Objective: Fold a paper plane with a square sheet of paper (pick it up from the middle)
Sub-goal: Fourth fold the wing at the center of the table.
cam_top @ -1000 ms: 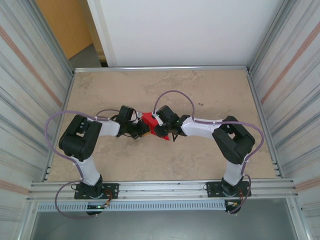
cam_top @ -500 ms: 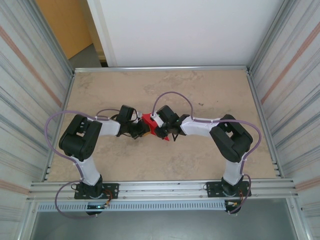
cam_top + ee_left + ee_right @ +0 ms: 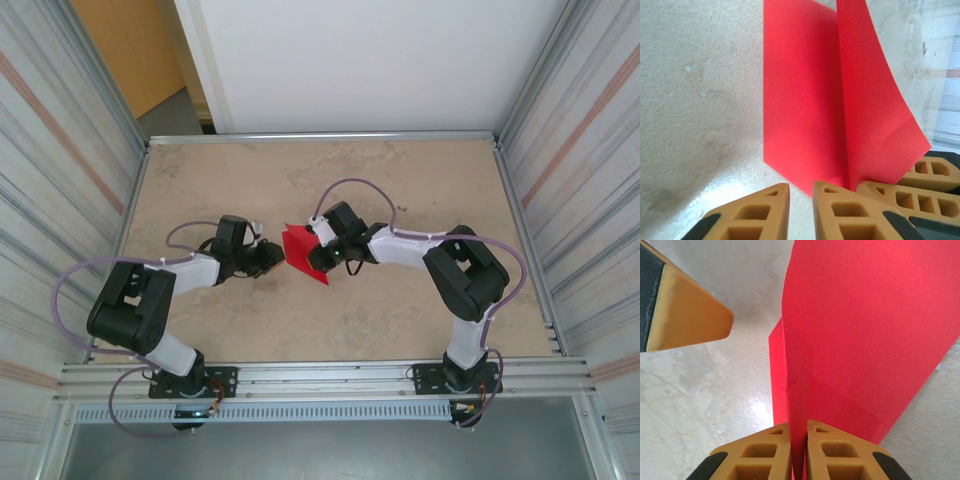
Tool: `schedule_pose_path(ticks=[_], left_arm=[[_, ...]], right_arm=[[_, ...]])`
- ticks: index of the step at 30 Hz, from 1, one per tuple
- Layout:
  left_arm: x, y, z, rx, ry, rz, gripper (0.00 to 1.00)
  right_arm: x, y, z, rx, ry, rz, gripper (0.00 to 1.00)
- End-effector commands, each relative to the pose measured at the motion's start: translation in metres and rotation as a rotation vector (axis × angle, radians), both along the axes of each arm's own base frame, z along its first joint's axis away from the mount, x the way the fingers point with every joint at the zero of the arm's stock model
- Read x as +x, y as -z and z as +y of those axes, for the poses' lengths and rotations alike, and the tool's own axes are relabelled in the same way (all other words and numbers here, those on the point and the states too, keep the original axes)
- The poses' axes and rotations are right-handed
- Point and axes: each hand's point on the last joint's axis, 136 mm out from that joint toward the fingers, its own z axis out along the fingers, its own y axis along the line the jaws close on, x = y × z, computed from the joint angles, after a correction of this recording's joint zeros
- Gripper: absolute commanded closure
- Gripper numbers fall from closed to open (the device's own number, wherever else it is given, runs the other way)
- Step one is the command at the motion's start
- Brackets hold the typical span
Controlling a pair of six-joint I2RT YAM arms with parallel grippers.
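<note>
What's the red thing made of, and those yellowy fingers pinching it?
The red sheet looks like thin matte paper: it holds a sharp crease and bends in a smooth curve. The fingers of the right gripper look like tan plastic or rubber, matte, with moulded hollow cells; which one I cannot tell.

The left end effector [image 3: 272, 258] has let go of the square sheet of paper [image 3: 300, 250] and drawn back left, the left arm [image 3: 135, 310] swinging left and nearer, while the right end effector [image 3: 320, 262] has closed on the sheet's fold and holds it alone.
</note>
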Motion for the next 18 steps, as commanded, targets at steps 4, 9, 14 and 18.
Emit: schedule_pose_path(ticks=[4, 9, 14, 18], left_arm=[[0.003, -0.024, -0.010, -0.069, 0.055, -0.116, 0.70], [0.002, -0.028, -0.017, -0.105, 0.092, -0.145, 0.61], [-0.003, -0.020, -0.023, -0.094, 0.125, -0.134, 0.54], [-0.004, -0.017, -0.027, -0.081, 0.145, -0.121, 0.49]], right_arm=[[-0.012, -0.003, 0.008, 0.140, 0.031, 0.156, 0.87], [-0.017, 0.001, 0.008, 0.177, 0.046, 0.224, 0.87], [-0.019, 0.004, 0.005, 0.209, 0.069, 0.262, 0.87], [-0.020, 0.008, 0.003, 0.221, 0.077, 0.287, 0.86]])
